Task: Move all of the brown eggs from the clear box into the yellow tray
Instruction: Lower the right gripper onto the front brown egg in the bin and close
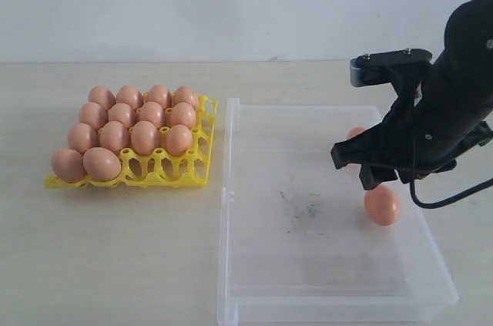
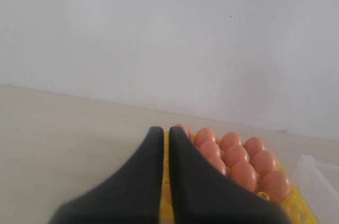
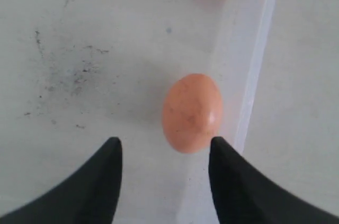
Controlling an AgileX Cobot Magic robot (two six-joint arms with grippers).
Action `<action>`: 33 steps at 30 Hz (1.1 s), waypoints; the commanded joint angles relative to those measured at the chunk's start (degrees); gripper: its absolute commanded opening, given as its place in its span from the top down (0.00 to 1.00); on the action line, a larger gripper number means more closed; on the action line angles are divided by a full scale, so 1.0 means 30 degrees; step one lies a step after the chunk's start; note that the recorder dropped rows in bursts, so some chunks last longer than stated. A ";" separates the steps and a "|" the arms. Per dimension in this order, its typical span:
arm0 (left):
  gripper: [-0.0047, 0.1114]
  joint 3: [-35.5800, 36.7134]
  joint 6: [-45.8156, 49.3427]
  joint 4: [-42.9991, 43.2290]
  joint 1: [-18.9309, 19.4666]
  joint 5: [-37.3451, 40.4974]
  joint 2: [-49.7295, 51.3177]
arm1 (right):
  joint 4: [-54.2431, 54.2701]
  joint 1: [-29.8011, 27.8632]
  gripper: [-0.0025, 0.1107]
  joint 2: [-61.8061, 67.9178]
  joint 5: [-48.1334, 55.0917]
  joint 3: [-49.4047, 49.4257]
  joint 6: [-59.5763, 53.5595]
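The right gripper point(image 3: 164, 144) hung open and empty over a brown egg point(image 3: 192, 113) by the clear box's point(image 1: 308, 264) right edge. The egg lay just ahead of the tips, lengthwise and off-centre.

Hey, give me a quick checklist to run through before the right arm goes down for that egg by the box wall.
1. Right gripper open: ok.
2. Egg centred between the fingers: not ok, it sits toward the wall-side finger.
3. Room for a finger between egg and clear box wall: cannot tell.
4. Free cups in yellow tray: ok, several empty.
5. Left gripper shut, outside the box: ok.
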 commanded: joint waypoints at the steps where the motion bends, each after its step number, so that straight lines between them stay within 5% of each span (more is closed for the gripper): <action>1: 0.93 -0.0072 -0.0023 -0.0009 -0.0073 -0.0108 0.0068 | 0.0230 -0.0092 0.56 0.1757 -0.0588 -0.0039 -0.0338; 14: 0.93 -0.0072 -0.0023 -0.0009 -0.0073 -0.0108 0.0068 | -0.1095 -0.0092 0.56 0.4005 -0.3582 -0.0039 -0.0264; 20: 0.93 -0.0072 -0.0023 -0.0009 -0.0073 -0.0108 0.0068 | -0.1291 -0.0092 0.56 0.4005 -0.3037 -0.0278 -0.5530; 33: 0.93 -0.0072 -0.0023 -0.0009 -0.0073 -0.0108 0.0068 | -0.1364 -0.0092 0.56 0.4005 -0.3803 -0.0278 -0.9967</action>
